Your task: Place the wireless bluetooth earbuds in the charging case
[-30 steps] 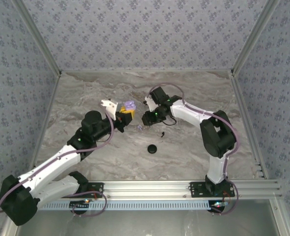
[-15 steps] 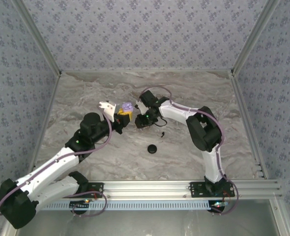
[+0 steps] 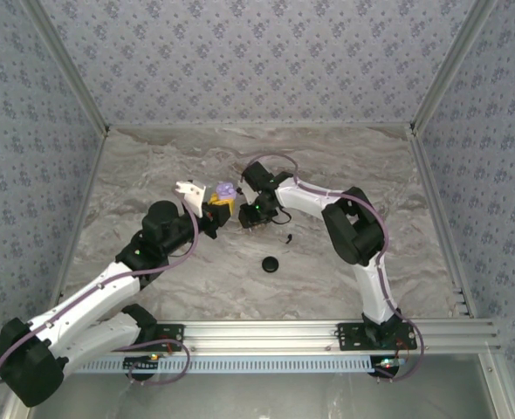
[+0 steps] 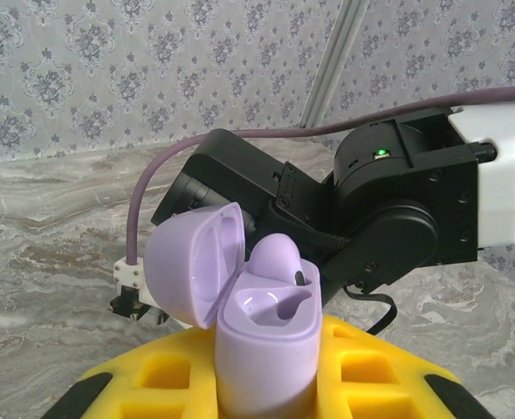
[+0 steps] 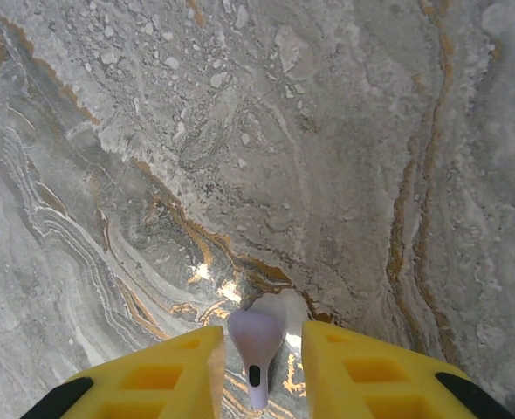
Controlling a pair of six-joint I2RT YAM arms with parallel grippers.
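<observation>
The right gripper (image 5: pixel 260 342), jaws slightly apart, straddles a tiny lavender earbud (image 5: pixel 256 336) lying on the marble surface (image 5: pixel 371 131); it is probably light, smooth and slippery, best pinched across its rounded head, while the left gripper (image 4: pixel 266 384) clamps the open charging case (image 4: pixel 266 327) upright nearby.

Case (image 4: pixel 262 323) in L claw (image 4: pixel 266 393); earbud (image 5: pixel 256 345) betw R claw (image 5: pixel 259 367) pads (image 5: pixel 161 375).

Lavender case (image 4: pixel 266 349); lavender earbud (image 5: pixel 256 342) (dark slot on stem); grey marble table (image 5: pixel 327 131), ochre veins.
</observation>
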